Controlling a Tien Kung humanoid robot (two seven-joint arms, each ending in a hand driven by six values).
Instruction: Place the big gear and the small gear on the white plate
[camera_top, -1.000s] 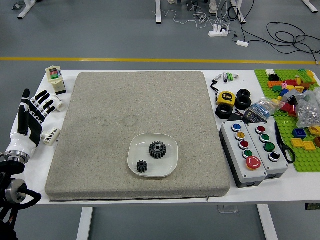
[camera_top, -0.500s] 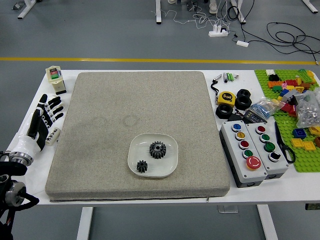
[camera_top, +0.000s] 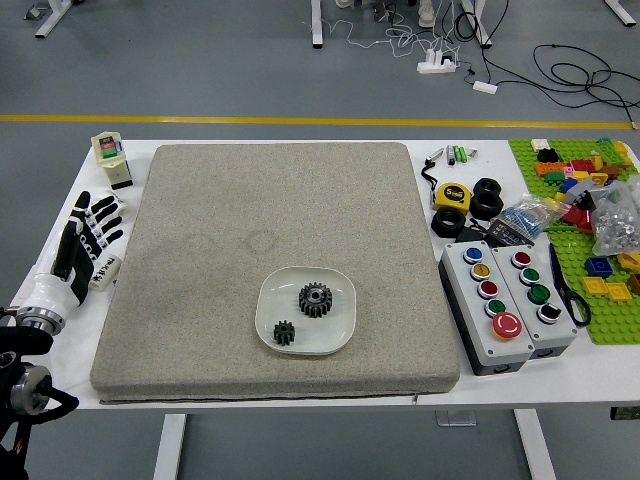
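In the head view, the white plate (camera_top: 335, 337) rests on a grey fabric-covered mat (camera_top: 240, 220), which lies on the white bench (camera_top: 85, 368). Both of the task's gears sit inside the plate's rim: the big gear (camera_top: 315, 300) in the right part of the plate, farther from the robot, and the small gear (camera_top: 284, 332) in its left part, nearer the robot. The two black gears are apart from each other.

The left hand (camera_top: 83, 245) is well to the left of the plate, beside the mat. Its fingers are spread and reach away from the robot, the thumb standing apart from them. Just beside the hand, on its plate side, lies a white cylinder with dark print (camera_top: 107, 272); whether the two touch, one cannot tell. Left of the plate and farther off stands a cream-coloured container (camera_top: 112, 158).

Well to the right of the plate are two grey push-button boxes (camera_top: 487, 325), side by side. Right of the plate and farther away are a yellow tape measure (camera_top: 452, 196) and black rings (camera_top: 486, 205). Farthest right of it is a green building baseplate (camera_top: 612, 325), bearing coloured bricks (camera_top: 598, 267) and a clear plastic bag (camera_top: 620, 220).
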